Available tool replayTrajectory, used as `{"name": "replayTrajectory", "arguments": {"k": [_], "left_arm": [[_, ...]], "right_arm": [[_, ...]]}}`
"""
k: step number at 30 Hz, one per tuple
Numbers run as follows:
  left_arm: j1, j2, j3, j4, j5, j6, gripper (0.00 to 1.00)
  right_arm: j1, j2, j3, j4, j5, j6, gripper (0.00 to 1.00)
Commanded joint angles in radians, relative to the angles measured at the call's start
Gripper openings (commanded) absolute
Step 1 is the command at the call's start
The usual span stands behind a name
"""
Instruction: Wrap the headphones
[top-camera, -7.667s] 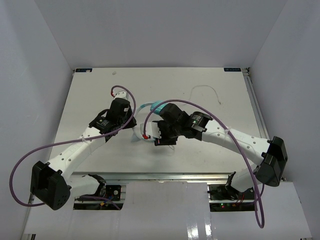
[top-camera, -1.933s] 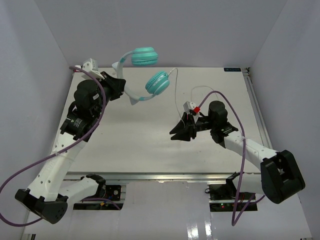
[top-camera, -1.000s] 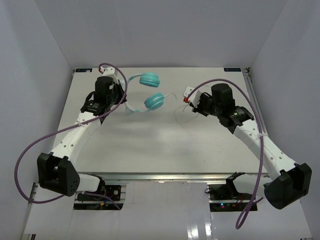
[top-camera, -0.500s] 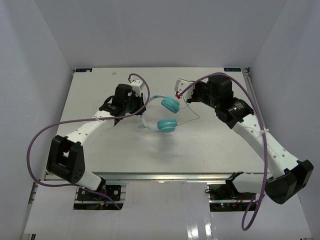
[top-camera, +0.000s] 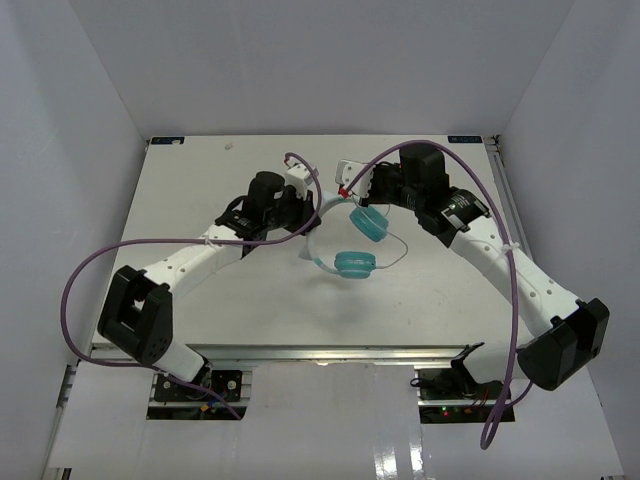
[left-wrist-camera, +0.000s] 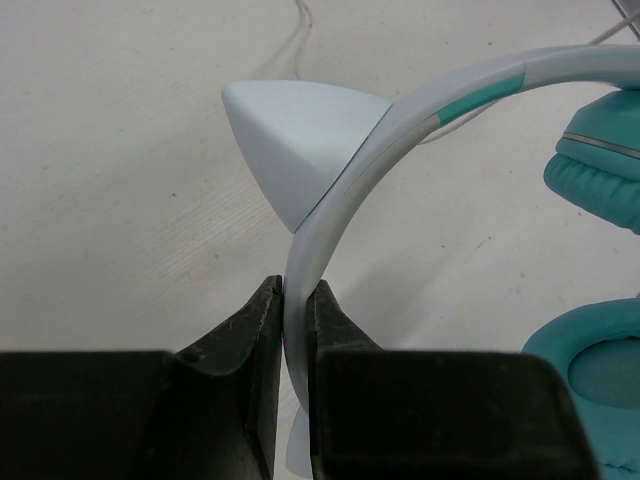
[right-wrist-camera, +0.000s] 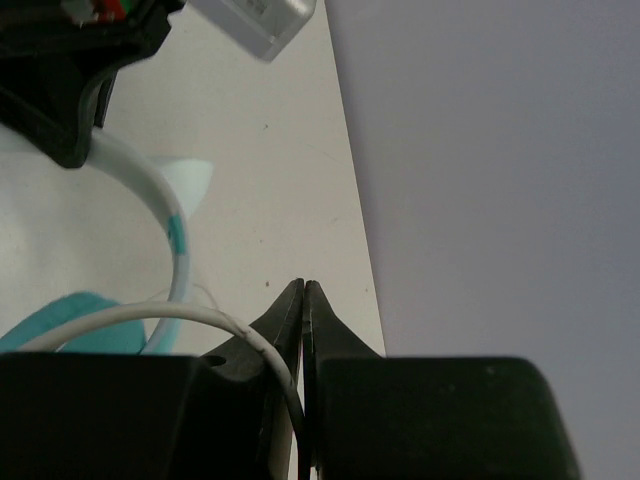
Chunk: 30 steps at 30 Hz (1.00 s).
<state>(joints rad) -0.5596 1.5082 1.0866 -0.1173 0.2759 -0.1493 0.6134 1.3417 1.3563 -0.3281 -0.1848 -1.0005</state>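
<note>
Left gripper (left-wrist-camera: 292, 300) is pinching the headphones (top-camera: 355, 264) by the headband (left-wrist-camera: 400, 105). Its jaws are closing down to the band's thickness, with the fingertips sitting on either flat side of the pale band, just below a triangular cat-ear piece (left-wrist-camera: 295, 130). The band is arching up and to the right out of the jaws toward the two teal ear cups (left-wrist-camera: 600, 165), which are showing one above the other at the right edge of the left wrist view.

In the top view the headphones are sitting around the middle of the table (top-camera: 190, 190), a little toward the far side, between the two grippers. Left gripper is on the band's left side and right gripper (top-camera: 360, 190) is just beyond the upper cup. The lower cup is lying nearer the arm bases; can't tell if it is touching the tabletop.

Right gripper is closing fully, fingertips meeting. The thin white cord (right-wrist-camera: 150, 317) is curving in from the left over one finger and running down into the seam between the fingers, so it is gripping the cord. In the top view the cord is also looping out to the right of the cups. In the right wrist view the teal-striped headband is showing beyond those fingertips, apart from them.
</note>
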Motion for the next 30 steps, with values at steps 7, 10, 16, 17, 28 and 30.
{"name": "replayTrajectory", "arguments": {"k": [7, 10, 16, 17, 28, 30], "left_arm": [[-0.106, 0.042, 0.044, 0.185, 0.033, -0.065, 0.00], [-0.130, 0.041, 0.048, 0.219, 0.029, -0.078, 0.00], [-0.167, 0.041, 0.050, 0.268, 0.030, -0.097, 0.00], [-0.177, 0.040, 0.048, 0.277, 0.028, -0.099, 0.00], [-0.241, 0.022, -0.002, 0.396, 0.010, -0.147, 0.00], [-0.246, 0.024, -0.007, 0.418, 0.003, -0.158, 0.00]], "right_arm": [[0.009, 0.037, 0.026, 0.123, -0.002, 0.055, 0.08], [0.008, 0.038, 0.006, 0.146, 0.017, 0.056, 0.08], [0.008, 0.060, 0.003, 0.166, 0.027, 0.066, 0.08], [0.008, 0.065, 0.006, 0.168, 0.029, 0.070, 0.08], [-0.002, 0.107, 0.037, 0.168, 0.047, 0.149, 0.08], [-0.003, 0.111, 0.043, 0.165, 0.048, 0.164, 0.08]]}}
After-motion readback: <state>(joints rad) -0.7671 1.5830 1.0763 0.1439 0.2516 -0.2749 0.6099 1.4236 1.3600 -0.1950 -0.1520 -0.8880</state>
